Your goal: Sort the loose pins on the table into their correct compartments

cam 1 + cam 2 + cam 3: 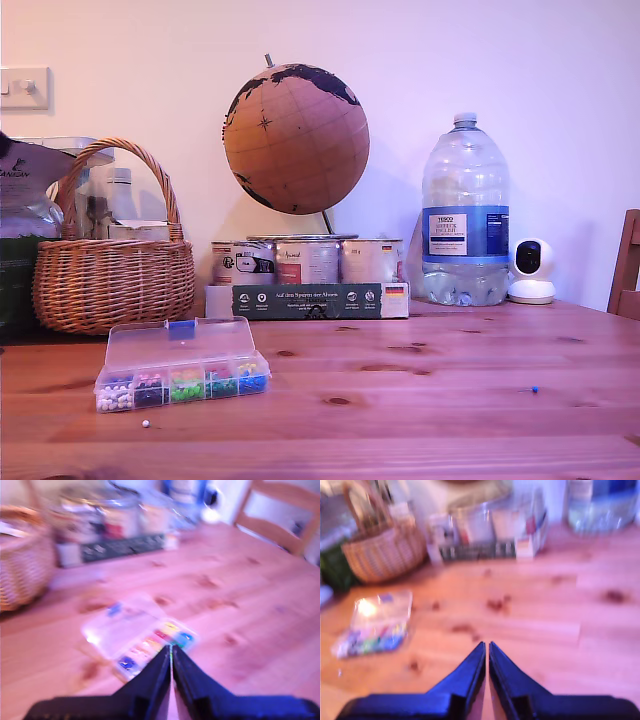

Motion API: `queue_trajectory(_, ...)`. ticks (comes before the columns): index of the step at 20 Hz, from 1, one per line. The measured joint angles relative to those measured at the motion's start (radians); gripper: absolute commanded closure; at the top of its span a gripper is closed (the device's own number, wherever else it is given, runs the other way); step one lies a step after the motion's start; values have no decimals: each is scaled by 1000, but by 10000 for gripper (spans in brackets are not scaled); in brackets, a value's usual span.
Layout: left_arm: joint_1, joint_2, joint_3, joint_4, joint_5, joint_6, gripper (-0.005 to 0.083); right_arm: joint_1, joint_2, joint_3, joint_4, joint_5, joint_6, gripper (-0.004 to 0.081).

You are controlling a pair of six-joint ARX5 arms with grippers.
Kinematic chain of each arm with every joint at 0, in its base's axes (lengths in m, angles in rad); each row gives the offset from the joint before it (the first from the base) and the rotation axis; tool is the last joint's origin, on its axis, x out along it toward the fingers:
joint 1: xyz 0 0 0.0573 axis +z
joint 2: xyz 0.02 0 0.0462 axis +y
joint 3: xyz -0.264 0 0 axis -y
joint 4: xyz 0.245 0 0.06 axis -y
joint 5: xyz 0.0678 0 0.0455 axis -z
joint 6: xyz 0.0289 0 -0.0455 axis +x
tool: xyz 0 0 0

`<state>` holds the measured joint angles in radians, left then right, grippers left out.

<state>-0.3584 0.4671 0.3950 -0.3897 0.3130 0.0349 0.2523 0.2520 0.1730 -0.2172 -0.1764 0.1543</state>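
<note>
Nearest the camera, low in the exterior view, the white pin [146,423] lies on the bare table [400,420], just in front of the organiser box [180,365] at lower left. Over at the exterior view's lower right, well apart from the box, there's the blue pin [535,389]. Both are loose, so by the look of it nothing is sorted yet and the whole job remains. No arm shows in the exterior view. My first gripper [171,655] has its jaws pinched together with nothing between them, above the box. My second gripper [486,652] is likewise closed and empty, over bare wood. Further back stand the wicker basket [112,270], the tins [305,262], the globe [296,138] and the water bottle [465,215].
</note>
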Motion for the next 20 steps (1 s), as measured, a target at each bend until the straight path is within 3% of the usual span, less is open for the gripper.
queue_trajectory(3, -36, 140, 83, -97, 2, 96, 795, 5, 112, 97, -61, 2, -61, 783)
queue_trajectory(6, -60, 269, 152, -148, 15, 326, 795, 5, 216, 164, -88, 0, -76, 783)
queue_trajectory(10, -61, 317, 187, -106, 64, 394, 795, 5, 238, 185, -50, -1, -48, 783)
queue_trajectory(12, -61, 356, 208, -113, 69, 485, 795, 5, 270, 248, -117, -2, -103, 783)
queue_trajectory(16, -91, 456, 224, -131, 70, 552, 795, 5, 378, 377, -229, -28, -241, 783)
queue_trajectory(20, -125, 548, 295, -192, 70, 619, 795, 5, 518, 416, -283, -93, -340, 783)
